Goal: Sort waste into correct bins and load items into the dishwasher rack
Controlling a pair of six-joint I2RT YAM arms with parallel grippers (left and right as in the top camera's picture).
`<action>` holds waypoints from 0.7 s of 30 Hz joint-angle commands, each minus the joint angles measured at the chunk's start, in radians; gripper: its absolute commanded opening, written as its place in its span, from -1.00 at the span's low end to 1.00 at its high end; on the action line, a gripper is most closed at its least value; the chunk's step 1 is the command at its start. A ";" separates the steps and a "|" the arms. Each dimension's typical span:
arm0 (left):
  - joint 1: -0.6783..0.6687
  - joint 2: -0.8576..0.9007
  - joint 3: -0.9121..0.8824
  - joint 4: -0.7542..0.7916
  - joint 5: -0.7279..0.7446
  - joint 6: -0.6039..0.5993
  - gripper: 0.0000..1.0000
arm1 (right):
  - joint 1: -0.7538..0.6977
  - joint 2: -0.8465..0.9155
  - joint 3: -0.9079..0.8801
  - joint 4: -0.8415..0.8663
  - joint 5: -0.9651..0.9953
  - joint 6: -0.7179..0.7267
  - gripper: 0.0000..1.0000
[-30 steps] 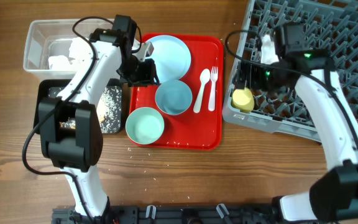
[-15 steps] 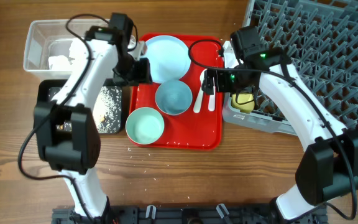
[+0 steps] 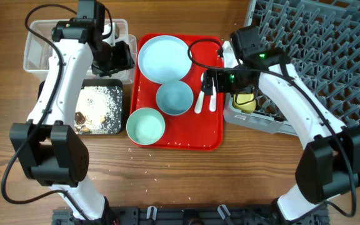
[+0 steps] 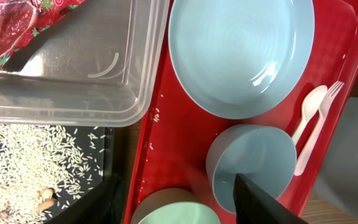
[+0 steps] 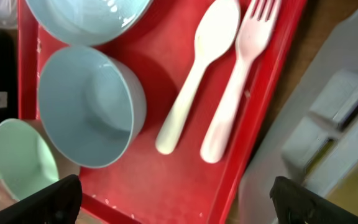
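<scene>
The white spoon and fork lay side by side on the red tray's right part, long axes parallel, heads toward the far edge. The right gripper hovered above them, jaws wide and empty. The left gripper held nothing.

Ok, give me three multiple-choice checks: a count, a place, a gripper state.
1. How many bowls sit on the red tray? A one, B three, C two.
2. Where is the yellow cup? A on the red tray, B in the grey rack, C in a bowl.
3. The right gripper, above the spoon and fork, is: A open, B shut on the fork, C shut on the spoon.
Answers: 1 C, two bowls show overhead. 2 B, it sits in the rack's corner by the tray. 3 A, its fingers stand wide apart, holding nothing.
</scene>
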 commanded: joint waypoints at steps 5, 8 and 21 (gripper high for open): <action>0.002 -0.010 0.011 -0.002 -0.006 -0.016 0.20 | 0.018 0.076 0.008 -0.060 0.008 0.024 0.99; 0.002 -0.010 0.011 -0.002 -0.006 -0.016 0.21 | 0.017 0.076 0.008 -0.069 0.010 0.040 0.99; 0.002 -0.010 0.011 -0.002 -0.006 -0.016 0.24 | 0.017 0.076 0.008 -0.166 0.116 0.042 0.99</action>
